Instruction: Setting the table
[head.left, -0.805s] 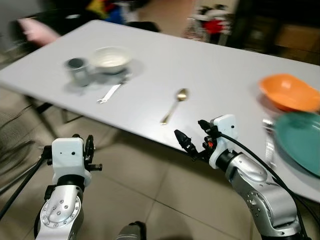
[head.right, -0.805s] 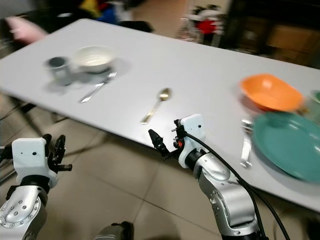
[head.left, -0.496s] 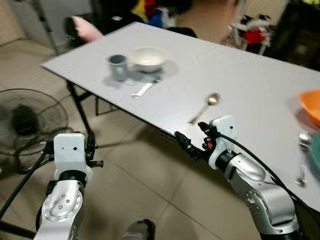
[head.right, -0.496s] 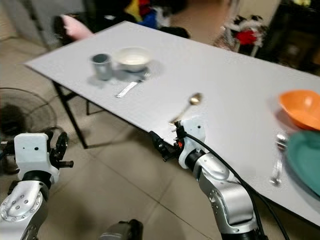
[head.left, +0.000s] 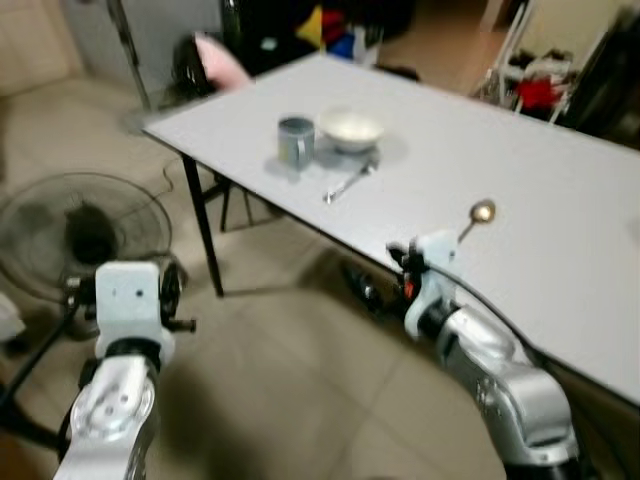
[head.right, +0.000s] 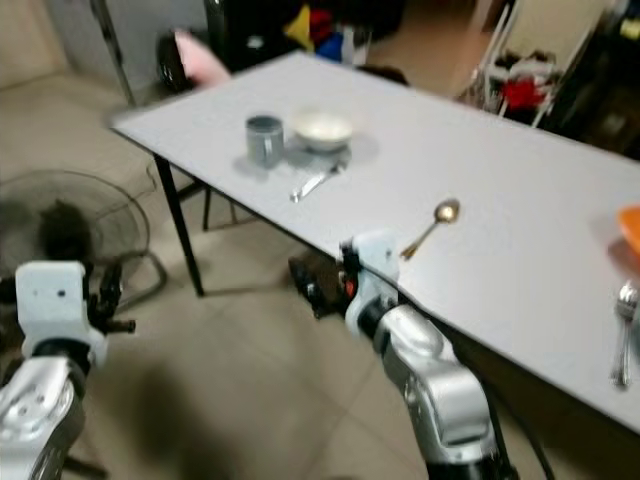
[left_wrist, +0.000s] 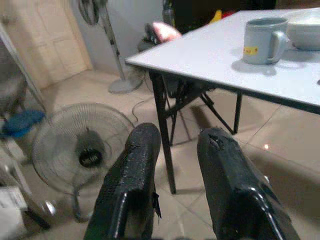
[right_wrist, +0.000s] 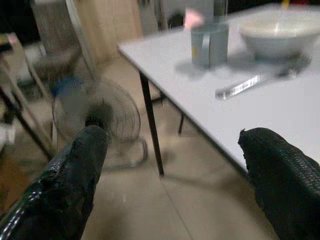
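Since the earlier frames the whole view has swung toward the robot's left, so the shift is taken as camera motion, not movement of the tableware: the orange bowl and teal plate have left the left eye view, and a floor fan (head.left: 75, 225) has come in. Largest first: the grey table (head.left: 560, 210) is seen running diagonally, its near edge close to the right arm. On it a place setting is grouped at one end, presumably laid deliberately: a grey mug (head.left: 296, 142) just beside a white bowl (head.left: 350, 129), with a fork (head.left: 347, 184) lying in front of the bowl. A gold spoon (head.left: 476, 216) lies apart, near the table edge, seemingly awaiting placement. The right gripper (right_wrist: 175, 170) is held wide open and empty, just off the table edge; the left gripper (left_wrist: 177, 180) is held above table height over the floor, fingers slightly parted, empty.
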